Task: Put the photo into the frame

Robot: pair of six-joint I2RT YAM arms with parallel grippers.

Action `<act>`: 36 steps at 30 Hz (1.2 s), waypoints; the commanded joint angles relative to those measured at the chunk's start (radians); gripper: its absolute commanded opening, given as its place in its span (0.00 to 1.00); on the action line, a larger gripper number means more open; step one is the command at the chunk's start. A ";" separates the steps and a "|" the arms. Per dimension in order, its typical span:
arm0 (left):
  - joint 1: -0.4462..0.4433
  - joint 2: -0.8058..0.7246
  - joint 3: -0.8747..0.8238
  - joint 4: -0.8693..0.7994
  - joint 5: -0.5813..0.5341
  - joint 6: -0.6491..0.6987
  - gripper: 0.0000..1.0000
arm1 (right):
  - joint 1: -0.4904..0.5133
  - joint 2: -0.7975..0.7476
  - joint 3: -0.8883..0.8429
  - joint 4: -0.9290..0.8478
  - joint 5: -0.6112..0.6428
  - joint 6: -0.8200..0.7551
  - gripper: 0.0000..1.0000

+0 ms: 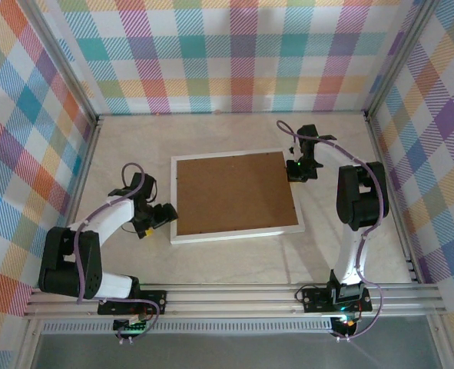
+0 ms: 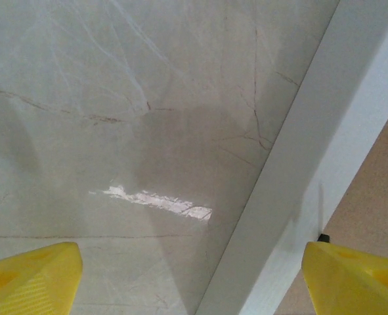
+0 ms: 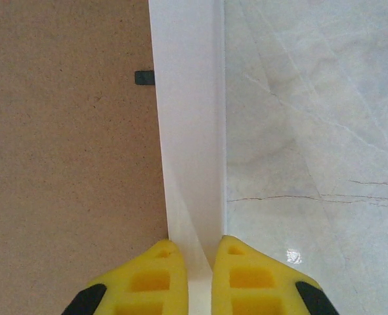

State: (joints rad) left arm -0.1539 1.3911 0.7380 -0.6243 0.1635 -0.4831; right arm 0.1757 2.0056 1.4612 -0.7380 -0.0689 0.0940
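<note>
Right gripper (image 3: pixel 200 279) clamps the frame (image 3: pixel 188 98) by its white border, backing board (image 3: pixel 69 164) at its left. Left gripper (image 2: pixel 194 266) gapes astride the opposite border, seemingly not touching; close it squarely first.

Robot lab test cell, by the look of it. Evidence: two small arms, left arm (image 1: pixel 96 231) & right arm (image 1: pixel 357 204), are bolted side by side to an aluminium rail (image 1: pixel 234 296) at the near edge of a marble-look tabletop (image 1: pixel 134 146). Plaid fabric walls (image 1: pixel 234 61) box in 3 sides, held by bare metal corner posts (image 1: pixel 71 77), like a backdrop rig. Purple cables (image 1: pixel 362 257) run along each arm. A green LED (image 1: pixel 297 163) is lit at the right wrist, and a circuit board (image 1: pixel 130 325) w/ wiring hangs below the rail. The frame (image 1: pixel 234 192), brown back up, lies flat btwn the arms.
</note>
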 commanded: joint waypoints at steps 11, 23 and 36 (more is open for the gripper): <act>-0.040 0.091 -0.005 0.053 -0.018 -0.020 0.87 | 0.011 0.050 -0.041 -0.010 -0.042 0.019 0.00; -0.149 0.182 0.049 -0.007 -0.024 0.014 0.85 | 0.026 0.069 -0.031 -0.012 -0.075 0.016 0.00; -0.288 0.371 0.122 -0.043 -0.047 0.025 0.83 | 0.056 0.078 -0.031 -0.007 -0.086 0.047 0.00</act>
State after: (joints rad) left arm -0.3634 1.6268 0.9249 -0.7319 0.0166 -0.4751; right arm 0.1757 2.0087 1.4628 -0.6960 -0.0322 0.1013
